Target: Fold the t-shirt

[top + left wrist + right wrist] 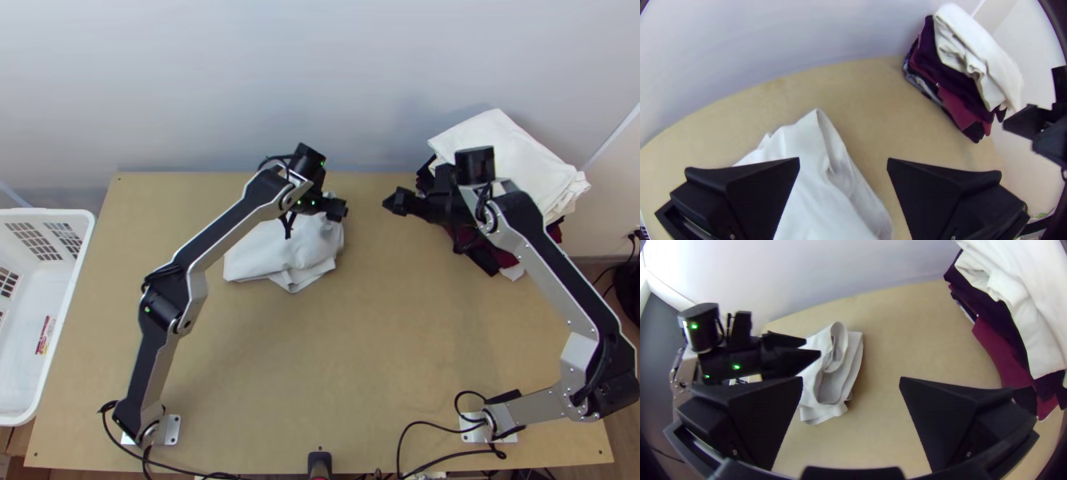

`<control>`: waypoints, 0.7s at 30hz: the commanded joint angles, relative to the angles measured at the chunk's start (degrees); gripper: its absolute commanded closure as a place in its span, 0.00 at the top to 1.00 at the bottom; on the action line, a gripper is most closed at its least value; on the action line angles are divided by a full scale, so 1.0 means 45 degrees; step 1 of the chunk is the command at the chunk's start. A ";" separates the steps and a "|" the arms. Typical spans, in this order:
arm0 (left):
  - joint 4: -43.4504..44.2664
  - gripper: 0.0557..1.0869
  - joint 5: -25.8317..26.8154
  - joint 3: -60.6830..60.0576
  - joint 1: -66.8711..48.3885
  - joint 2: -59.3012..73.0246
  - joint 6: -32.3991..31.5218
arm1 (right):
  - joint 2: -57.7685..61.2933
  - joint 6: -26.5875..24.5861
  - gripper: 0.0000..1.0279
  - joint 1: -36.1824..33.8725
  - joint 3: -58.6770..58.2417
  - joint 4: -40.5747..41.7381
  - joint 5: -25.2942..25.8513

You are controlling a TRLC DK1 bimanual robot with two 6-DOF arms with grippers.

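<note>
The white t-shirt (290,250) lies folded in layers at the table's far side, left of the middle, its upper edge raised in a loose curl. My left gripper (336,210) is over its far right part; in the left wrist view the left gripper (843,166) stands open above the cloth (818,191), holding nothing. To the right, my right gripper (394,202) is apart from the shirt, beside the clothes pile. In the right wrist view the right gripper (851,384) is open with bare table between its fingers, and the shirt's curled layers (835,382) show beyond.
A pile of folded clothes, white (508,152) on top with dark and maroon (991,351) ones below, stands at the far right under the right arm. A white basket (60,320) is at the left edge. Cables lie near both arm bases.
</note>
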 commanded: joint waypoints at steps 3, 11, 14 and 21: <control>-0.0599 0.96 0.0034 0.0389 0.0840 -0.1454 -0.0034 | 0.0748 -0.0094 0.96 0.0546 -0.0357 0.0451 0.0014; -0.2162 0.96 -0.0083 0.0017 0.2969 -0.2841 0.0942 | 0.2799 0.0004 0.96 0.2519 0.0756 0.0569 0.1186; -0.2337 0.96 -0.0083 0.0017 0.3692 -0.3466 0.1020 | 0.3854 -0.0230 0.96 0.3359 0.1791 0.0608 0.2397; -0.2669 0.96 -0.0083 -0.0803 0.4727 -0.4403 0.1079 | 0.6119 -0.0719 0.96 0.4374 0.4389 0.0608 0.4779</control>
